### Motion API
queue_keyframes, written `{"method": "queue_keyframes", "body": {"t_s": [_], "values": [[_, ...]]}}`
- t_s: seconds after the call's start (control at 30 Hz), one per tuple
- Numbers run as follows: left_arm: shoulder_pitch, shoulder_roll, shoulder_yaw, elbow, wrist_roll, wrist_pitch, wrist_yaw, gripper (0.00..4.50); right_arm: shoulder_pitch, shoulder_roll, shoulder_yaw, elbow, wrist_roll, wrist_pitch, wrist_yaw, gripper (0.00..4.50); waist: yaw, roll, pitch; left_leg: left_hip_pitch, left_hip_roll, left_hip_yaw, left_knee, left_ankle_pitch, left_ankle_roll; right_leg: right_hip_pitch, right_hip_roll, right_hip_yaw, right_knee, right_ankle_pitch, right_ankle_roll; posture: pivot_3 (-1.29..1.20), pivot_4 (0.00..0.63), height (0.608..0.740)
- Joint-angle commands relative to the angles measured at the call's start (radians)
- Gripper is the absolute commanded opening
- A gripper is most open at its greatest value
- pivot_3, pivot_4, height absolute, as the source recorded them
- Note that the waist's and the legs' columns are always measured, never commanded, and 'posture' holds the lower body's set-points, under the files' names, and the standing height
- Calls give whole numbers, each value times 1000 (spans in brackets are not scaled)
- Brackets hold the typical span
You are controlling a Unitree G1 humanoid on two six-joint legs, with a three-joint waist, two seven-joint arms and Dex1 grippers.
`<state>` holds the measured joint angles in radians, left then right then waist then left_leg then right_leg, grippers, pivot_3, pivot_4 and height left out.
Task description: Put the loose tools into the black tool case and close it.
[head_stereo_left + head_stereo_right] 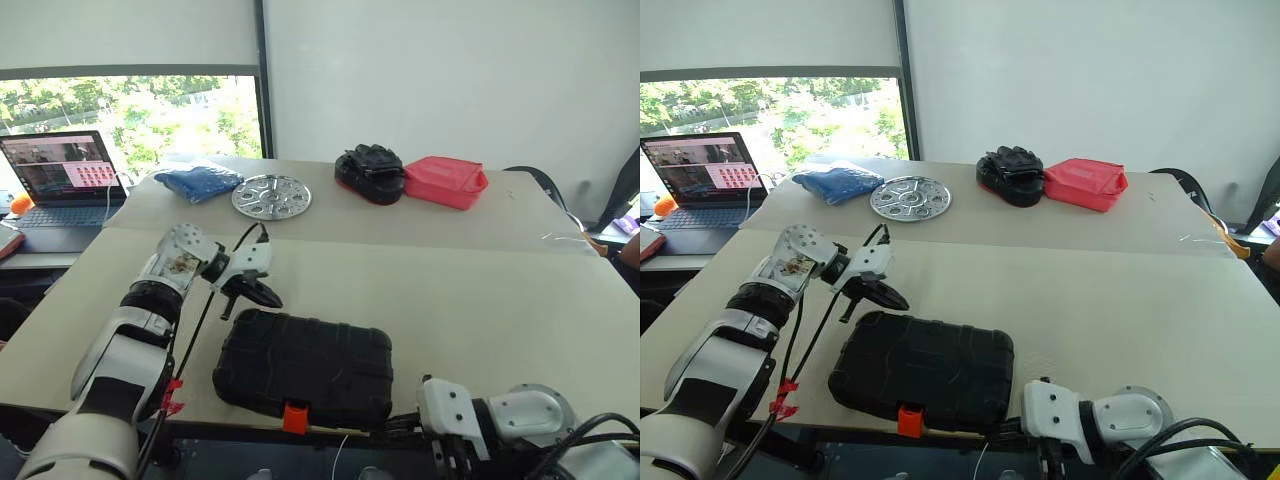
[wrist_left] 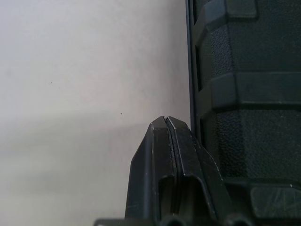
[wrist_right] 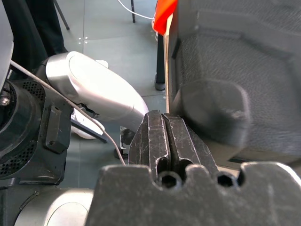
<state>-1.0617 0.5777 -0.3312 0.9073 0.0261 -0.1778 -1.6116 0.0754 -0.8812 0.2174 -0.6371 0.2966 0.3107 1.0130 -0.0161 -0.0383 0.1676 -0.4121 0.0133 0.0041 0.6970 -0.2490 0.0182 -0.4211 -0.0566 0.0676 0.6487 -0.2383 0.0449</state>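
On the far part of the pale surface (image 1: 480, 280) lie a folded blue cloth (image 1: 198, 182), a round perforated metal plate (image 1: 271, 196) just beside it, then a black gloves bundle (image 1: 371, 172) touching a red pouch (image 1: 445, 181). An open laptop (image 1: 63, 178) with a lit screen stands on a lower desk by the window (image 1: 130, 115).

case (image 1: 305, 367) shut, contents hidden; laptop (image 1: 62, 187) cut off by edge
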Motion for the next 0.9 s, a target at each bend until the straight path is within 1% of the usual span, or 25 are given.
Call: {"method": "queue_keyframes", "body": {"t_s": [0.03, 0.2, 0.4, 0.47, 0.6, 0.67, 0.73, 0.8, 0.87, 0.9], "values": [[26, 24, -30, -68, -48, 41, -3, 49, -73, 52, -61, 55, -2, 29, -80, 11, -4, 0, 0, 0, 0, 0, 0, 0, 0, 0, 0, 0, 0, 1, -1, 0, 150, 740], [69, 60, -61, -152, -98, 128, -3, 49, -147, 90, -118, 141, -9, 49, -126, 11, -7, 0, 0, 1, 1, 0, 1, 0, 0, 0, 1, 1, 1, 2, -1, 0, 150, 740], [132, 125, -73, -279, -176, 269, -3, 49, -188, 95, -157, 228, -51, 36, -163, 11, 0, 0, 0, 1, 1, -1, 0, 0, 0, -1, 1, 1, 1, 2, -1, 0, 150, 740], [146, 135, -55, -290, -162, 262, -3, 49, -180, 91, -163, 224, -43, 36, -152, 11, 3, 0, 0, 1, 1, -1, -1, 0, 0, -1, 0, 1, 0, 2, -1, 0, 150, 740], [157, 153, 12, -267, -138, 252, 41, 49, -100, 57, -195, 152, 7, 41, -94, 11, 4, 0, 0, 0, 0, 0, -1, 0, 0, 0, 0, 1, 0, 2, -1, 0, 150, 740], [133, 153, 57, -256, -164, 318, 60, 49, -48, 37, -219, 102, 38, 45, -62, 11, 4, 0, 0, 0, 1, 0, -1, 0, 0, -1, 1, 0, 0, 2, -1, 0, 150, 740], [87, 148, 124, -294, -249, 455, 45, 49, 9, 20, -249, 47, 75, 58, -44, 11, 4, 0, 0, -1, 1, 0, -1, 0, 0, -1, 1, 0, 0, 2, -1, 0, 150, 740], [55, 139, 165, -358, -317, 586, 20, 49, 50, 12, -268, 12, 94, 65, -37, 11, 5, 0, 0, -2, 1, -1, 0, 0, 0, -1, 1, -1, 1, 2, -1, 0, 150, 740], [48, 131, 163, -437, -352, 682, 7, 49, 69, 13, -270, -3, 96, 69, -43, 11, 5, 0, 0, -2, 1, -2, 1, 0, 0, 0, 1, -2, 0, 2, -1, 0, 150, 740], [55, 126, 139, -498, -367, 709, 2, 49, 73, 17, -262, -4, 90, 67, -50, 11, 4, 0, 0, -2, 0, -2, 2, 0, 0, 0, 0, -2, 0, 1, -1, 0, 150, 740]]}}
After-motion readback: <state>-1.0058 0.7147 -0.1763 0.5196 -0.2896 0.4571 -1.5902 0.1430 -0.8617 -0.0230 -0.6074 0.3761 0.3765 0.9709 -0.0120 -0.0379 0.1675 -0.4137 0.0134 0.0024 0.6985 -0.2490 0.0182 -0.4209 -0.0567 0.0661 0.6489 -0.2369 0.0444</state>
